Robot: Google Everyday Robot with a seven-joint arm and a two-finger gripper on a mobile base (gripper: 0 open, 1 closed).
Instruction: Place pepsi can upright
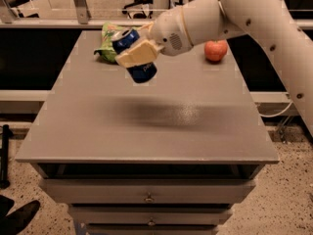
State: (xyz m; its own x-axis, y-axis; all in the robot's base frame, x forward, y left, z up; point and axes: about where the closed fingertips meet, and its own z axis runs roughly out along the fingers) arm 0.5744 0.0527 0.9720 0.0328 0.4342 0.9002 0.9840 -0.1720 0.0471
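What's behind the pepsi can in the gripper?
A green snack bag lies on the table behind the pepsi can; the can and the gripper, fingers shut on it, hide part of the bag.

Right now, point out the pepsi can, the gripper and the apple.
pepsi can (pixel 144 71): camera view, blue lower body below the finger.
gripper (pixel 131 54): camera view, between fingertips, clamped on the can over the rear of the table (pixel 146 136).
apple (pixel 215 50): camera view, its middle.
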